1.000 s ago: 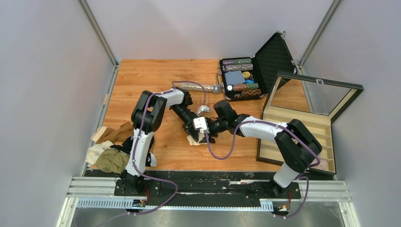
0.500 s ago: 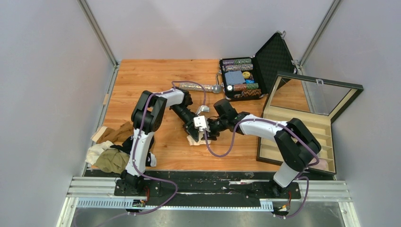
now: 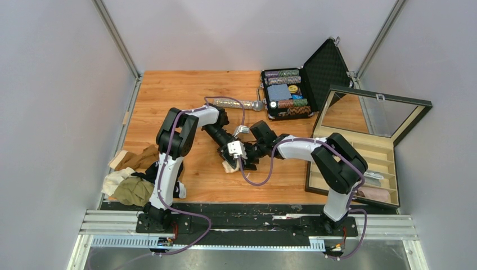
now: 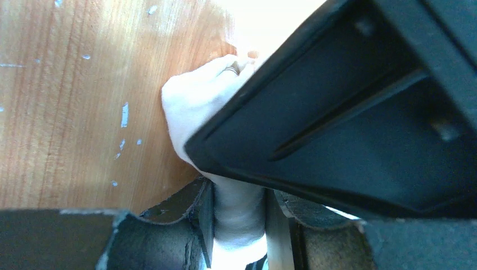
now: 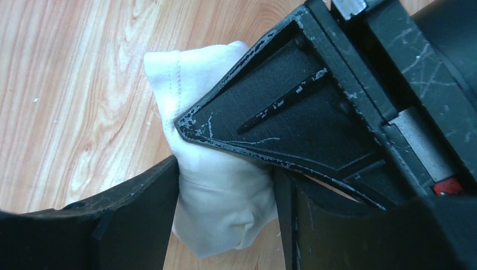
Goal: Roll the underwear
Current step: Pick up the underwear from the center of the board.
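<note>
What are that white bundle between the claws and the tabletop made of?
The white bundle looks like soft matte cloth, probably cotton: stitched seams and creases show. The tabletop looks like wood or wood-look laminate, with clear grain and small white scuffs.

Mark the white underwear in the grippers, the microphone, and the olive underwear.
white underwear (image 5: 225, 208), right wrist view, on its bunched lower part.
microphone (image 3: 230, 103), top view, on its glittery handle.
olive underwear (image 3: 132, 191), top view, middle of the cloth.
</note>
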Robot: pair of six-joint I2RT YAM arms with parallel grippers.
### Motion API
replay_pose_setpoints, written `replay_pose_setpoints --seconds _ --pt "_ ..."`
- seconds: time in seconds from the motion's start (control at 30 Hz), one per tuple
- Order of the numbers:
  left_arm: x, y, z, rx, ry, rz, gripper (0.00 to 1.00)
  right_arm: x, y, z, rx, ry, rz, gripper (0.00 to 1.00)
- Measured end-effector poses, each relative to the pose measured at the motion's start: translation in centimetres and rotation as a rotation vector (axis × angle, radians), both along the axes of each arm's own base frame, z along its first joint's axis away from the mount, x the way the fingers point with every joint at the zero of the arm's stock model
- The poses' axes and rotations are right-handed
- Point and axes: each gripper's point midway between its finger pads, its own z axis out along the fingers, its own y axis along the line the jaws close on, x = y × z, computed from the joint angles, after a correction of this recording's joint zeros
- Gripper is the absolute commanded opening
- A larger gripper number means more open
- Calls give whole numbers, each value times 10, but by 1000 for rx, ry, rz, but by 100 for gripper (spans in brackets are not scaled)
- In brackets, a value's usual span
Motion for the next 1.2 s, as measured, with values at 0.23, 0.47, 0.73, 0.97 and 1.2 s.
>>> replay_pose_setpoints --seconds 0.23,0.47,0.73,0.97,1.2 --pt "0 0 1 -31 24 12 2 1 8 -11 -12 10 23 42" --pt "1 3 2 -40 26 15 35 0 11 -12 -21 4 31 0" --pt "41 13 29 -5 11 224 99 10 8 -8 -34 -62 -4 0" --pt "144 46 118 -57 -437 409 100 19 -4 -5 -84 -94 -58 0" --pt "166 84 171 66 -773 494 100 49 -35 50 -96 -79 -225 0"
